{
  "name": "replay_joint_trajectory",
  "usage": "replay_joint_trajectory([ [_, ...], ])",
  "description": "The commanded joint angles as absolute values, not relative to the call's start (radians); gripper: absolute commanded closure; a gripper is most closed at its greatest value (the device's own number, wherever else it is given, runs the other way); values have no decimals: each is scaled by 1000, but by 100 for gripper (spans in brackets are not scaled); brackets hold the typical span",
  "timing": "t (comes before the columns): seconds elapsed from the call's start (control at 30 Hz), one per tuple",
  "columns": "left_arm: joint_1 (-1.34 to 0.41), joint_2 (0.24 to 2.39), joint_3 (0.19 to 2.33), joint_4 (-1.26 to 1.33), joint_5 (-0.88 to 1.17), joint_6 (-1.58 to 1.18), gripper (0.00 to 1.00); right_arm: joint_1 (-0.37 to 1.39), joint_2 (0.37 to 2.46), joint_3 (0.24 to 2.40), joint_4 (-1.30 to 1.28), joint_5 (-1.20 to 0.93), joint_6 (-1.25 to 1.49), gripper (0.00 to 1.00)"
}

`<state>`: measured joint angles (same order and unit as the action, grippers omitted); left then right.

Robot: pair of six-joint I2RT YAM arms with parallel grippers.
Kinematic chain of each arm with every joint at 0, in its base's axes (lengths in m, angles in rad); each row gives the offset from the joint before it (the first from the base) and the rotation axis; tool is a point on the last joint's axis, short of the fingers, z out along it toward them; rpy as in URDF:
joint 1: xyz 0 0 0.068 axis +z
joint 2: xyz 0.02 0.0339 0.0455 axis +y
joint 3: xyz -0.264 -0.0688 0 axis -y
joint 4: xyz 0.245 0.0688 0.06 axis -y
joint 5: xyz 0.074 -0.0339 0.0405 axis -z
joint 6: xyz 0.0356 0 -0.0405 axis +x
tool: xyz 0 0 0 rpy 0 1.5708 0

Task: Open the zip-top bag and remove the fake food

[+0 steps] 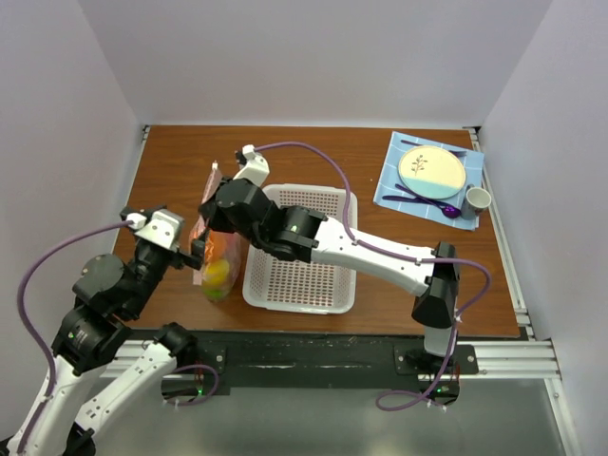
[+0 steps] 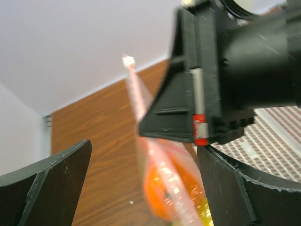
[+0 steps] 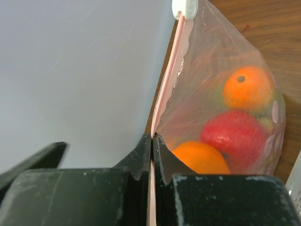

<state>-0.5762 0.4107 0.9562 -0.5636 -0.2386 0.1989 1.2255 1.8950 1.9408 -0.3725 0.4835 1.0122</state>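
Arms: two. The right arm reaches across the basket (image 1: 299, 285) to the bag; the left arm comes in from the near left.
Zip-top bag (image 1: 217, 256): one, held up above the wooden table (image 1: 171, 161) just left of the basket. It hangs from the right gripper with the pink zip strip uppermost.
Right gripper (image 3: 152, 139): fingers pressed together on the pink strip, plastic pinched between them, no gap showing.
Left gripper (image 2: 145, 146): fingers spread wide with the bag between them, gripping nothing. Whether either finger touches the plastic, cannot tell.
Fake food (image 3: 235, 134): all inside the bag. Right wrist view counts two oranges and one red apple, with a green patch behind them. Whether there are more pieces cannot be told.
Zip slider (image 3: 184, 8): one, white, at the far end of the strip.
Other items: one white basket, one round plate (image 1: 432, 169) on a blue mat (image 1: 394, 180), one cup (image 1: 477, 199), the last two at the far right. Purple cutlery lies on the mat, count unclear.
Top view only: plate setting, both arms whole. The fruit shows there as a yellow-orange blur.
Right wrist only: the pinch on the strip, and separate fruits.
Left wrist only: the spread of the left fingers, and the right gripper's black body close above the bag.
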Motion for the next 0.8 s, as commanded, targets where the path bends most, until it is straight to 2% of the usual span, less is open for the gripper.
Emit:
replay_joint_trajectory([
  [0.0,-578,459,899,-543,-132,127,0,1243,1881,1993,-276,489,1042,100],
  [0.1,-580,466,871,-528,-121,120,0,1243,1890,1999,-273,488,1042,100],
  [0.3,-578,462,819,-451,-239,161,1,1241,1888,1994,-273,483,1045,100],
  [0.4,-578,448,801,-449,-255,181,15,1243,1875,1973,-270,498,1039,100],
  [0.43,-580,437,798,-448,-262,186,25,1243,1864,1968,-268,511,1035,100],
  [0.5,-578,425,793,-449,-264,199,34,1241,1853,1954,-264,514,1025,100],
  [0.53,-580,416,793,-452,-265,204,44,1243,1848,1953,-262,514,1022,100],
  [0.77,-578,396,819,-532,-224,268,73,1243,1842,1963,-252,523,994,100],
])
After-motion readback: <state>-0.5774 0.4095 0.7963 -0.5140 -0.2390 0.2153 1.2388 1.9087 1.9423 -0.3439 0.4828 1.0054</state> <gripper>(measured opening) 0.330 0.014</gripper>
